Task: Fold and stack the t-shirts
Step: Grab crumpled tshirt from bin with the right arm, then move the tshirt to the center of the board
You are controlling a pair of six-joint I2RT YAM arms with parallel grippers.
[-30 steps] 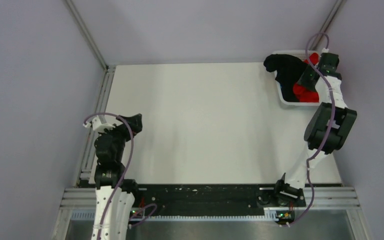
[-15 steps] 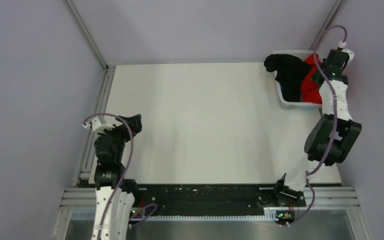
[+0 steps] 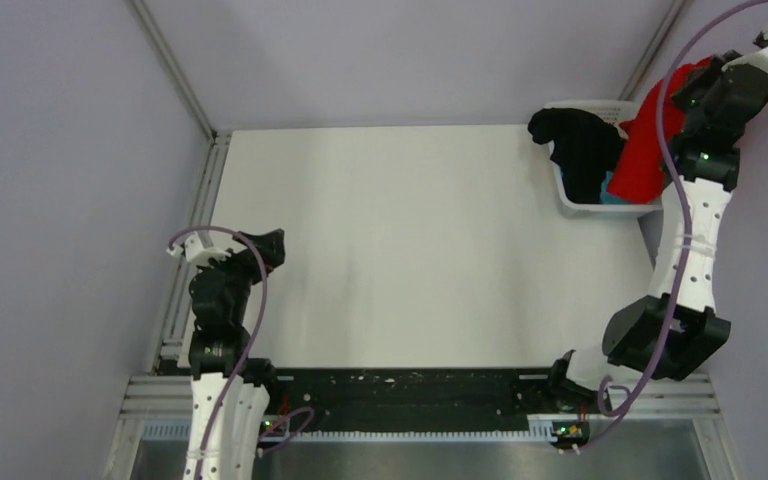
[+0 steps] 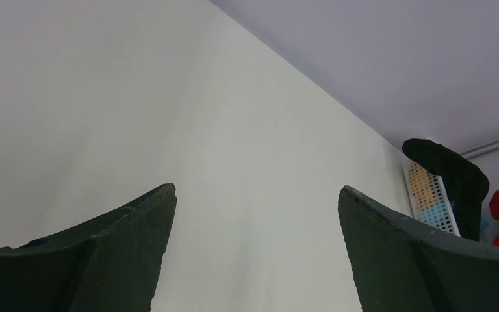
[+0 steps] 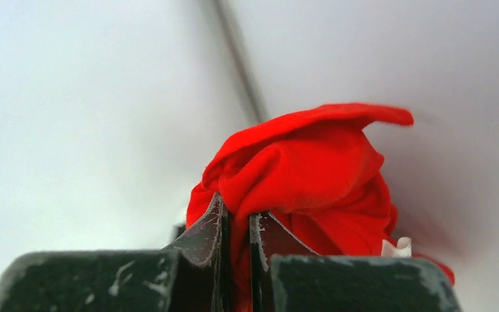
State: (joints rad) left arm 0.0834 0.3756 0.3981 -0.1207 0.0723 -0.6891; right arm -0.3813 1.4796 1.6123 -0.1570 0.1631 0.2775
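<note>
The left arm (image 3: 210, 420) and right arm (image 3: 698, 235) have white links, black joints and purple cables (image 3: 262, 295); the right gripper (image 5: 237, 218) is scuffed dark grey.

The white counter (image 3: 410, 250) has metal rails (image 3: 192, 230) along its left and near edges. A white lattice basket (image 3: 592, 207) stands on it in the far right corner. A black t-shirt (image 3: 580, 145) spills over the basket's left wall.

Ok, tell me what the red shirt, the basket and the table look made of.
The red shirt: soft matte cloth, hanging in limp, rounded folds. The basket: probably white plastic; a stiff wall pierced by a regular grid of holes. The table: a smooth, flat white board with a dull sheen; material unclear.
</note>
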